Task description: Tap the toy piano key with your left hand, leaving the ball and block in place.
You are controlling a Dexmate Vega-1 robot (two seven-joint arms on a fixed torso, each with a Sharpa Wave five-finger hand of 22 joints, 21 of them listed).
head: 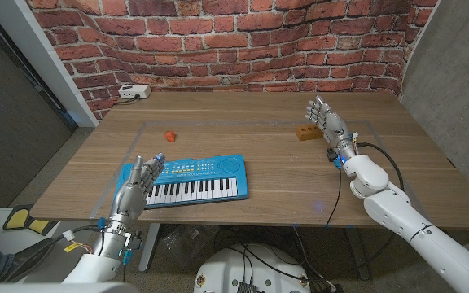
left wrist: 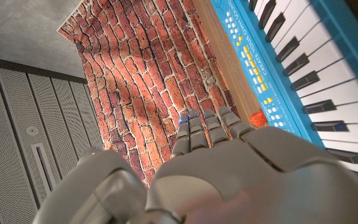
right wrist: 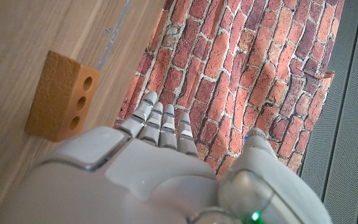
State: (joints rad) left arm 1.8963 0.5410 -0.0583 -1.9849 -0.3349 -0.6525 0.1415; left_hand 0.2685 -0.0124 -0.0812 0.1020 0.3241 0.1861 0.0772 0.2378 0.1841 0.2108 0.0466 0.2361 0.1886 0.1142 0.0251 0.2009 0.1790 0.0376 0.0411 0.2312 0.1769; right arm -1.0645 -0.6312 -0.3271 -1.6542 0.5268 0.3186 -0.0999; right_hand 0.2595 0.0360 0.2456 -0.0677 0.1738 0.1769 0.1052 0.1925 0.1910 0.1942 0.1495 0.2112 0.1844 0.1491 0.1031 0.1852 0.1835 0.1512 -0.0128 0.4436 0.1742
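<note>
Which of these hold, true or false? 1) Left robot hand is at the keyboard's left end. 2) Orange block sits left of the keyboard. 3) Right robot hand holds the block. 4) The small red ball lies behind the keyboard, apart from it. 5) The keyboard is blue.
1) True: the left robot hand is at the left end of the toy piano, fingers apart, holding nothing.
2) False: the orange block lies to the right, beyond the piano.
3) False: the right robot hand is beside the block, empty.
4) True: the red ball lies apart, farther back.
5) True.
</note>
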